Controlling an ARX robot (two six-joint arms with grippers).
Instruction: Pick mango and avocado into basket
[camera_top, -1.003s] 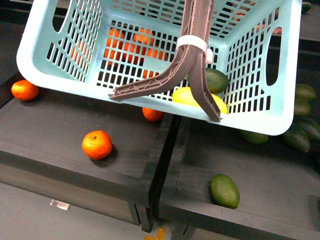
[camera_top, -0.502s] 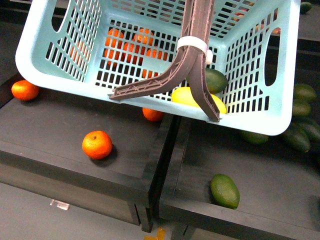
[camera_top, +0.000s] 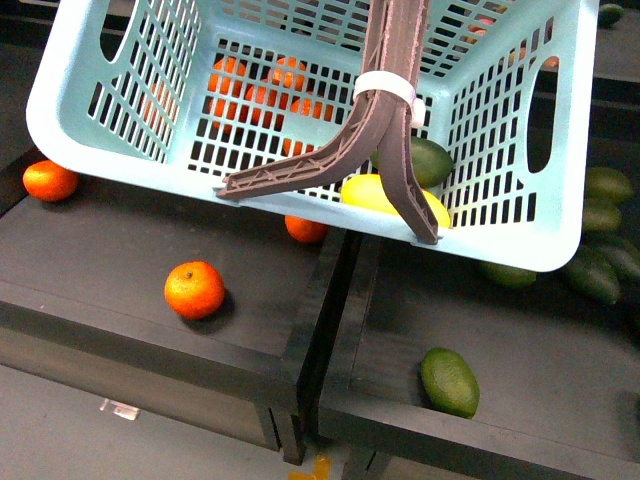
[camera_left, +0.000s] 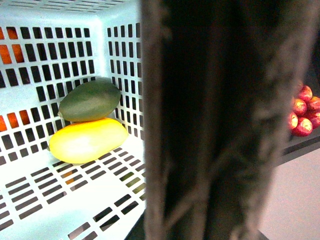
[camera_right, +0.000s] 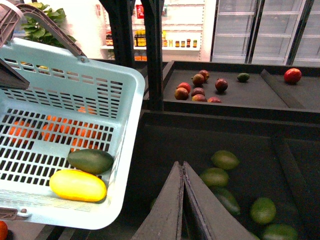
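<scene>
Mango (camera_right: 78, 185): you see it on the basket (camera_top: 300, 205) floor, in a corner.
Avocado (camera_right: 90, 160): in the same corner, touching the mango.
Handle (camera_top: 385, 130): upright, with a white zip tie.
Left fingers: you cannot tell their state.
Right fingers (camera_right: 182, 190): pressed together, holding nothing, over loose green fruit.
</scene>
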